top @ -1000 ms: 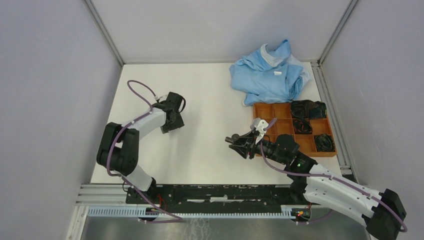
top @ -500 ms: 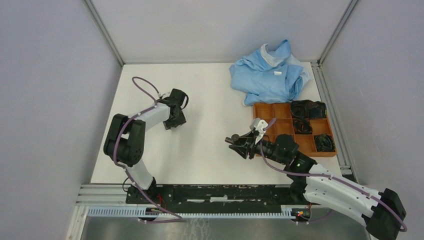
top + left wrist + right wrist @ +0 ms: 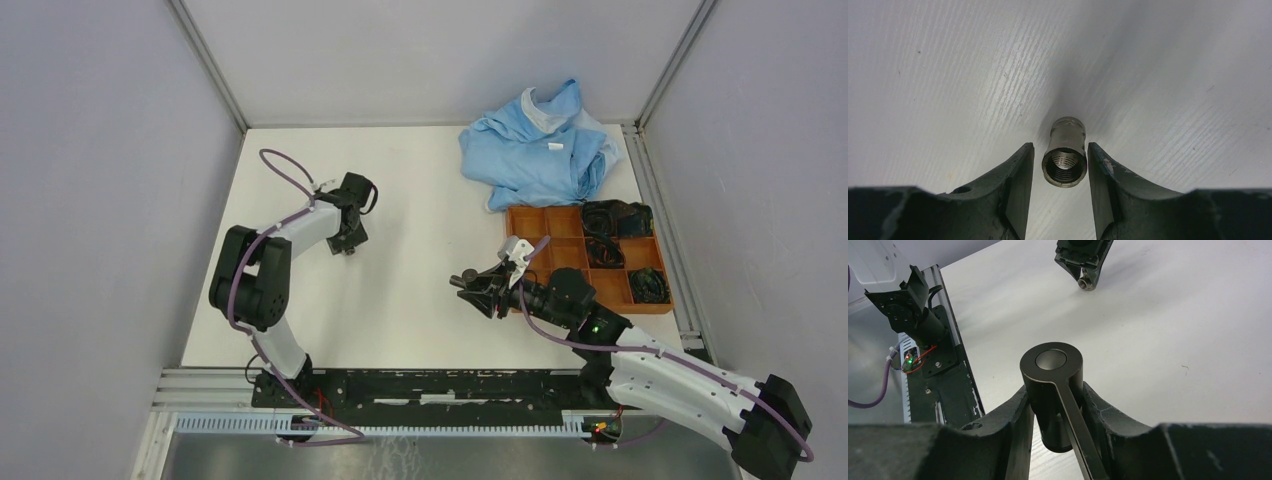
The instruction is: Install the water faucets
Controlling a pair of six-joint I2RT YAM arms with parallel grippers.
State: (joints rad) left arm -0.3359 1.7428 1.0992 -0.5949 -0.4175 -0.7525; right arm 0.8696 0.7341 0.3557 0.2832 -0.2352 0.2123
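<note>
Grey threaded fitting lies between spread left tool; right tool pinches black faucet.

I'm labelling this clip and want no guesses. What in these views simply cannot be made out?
- Top view: the small grey threaded metal fitting is too small, tucked under the left gripper.
- Right wrist view: the lower end of the dark cylindrical faucet piece is hidden between the right gripper's fingers.
- Top view: the dark items in the orange compartment tray are too small to identify.
</note>
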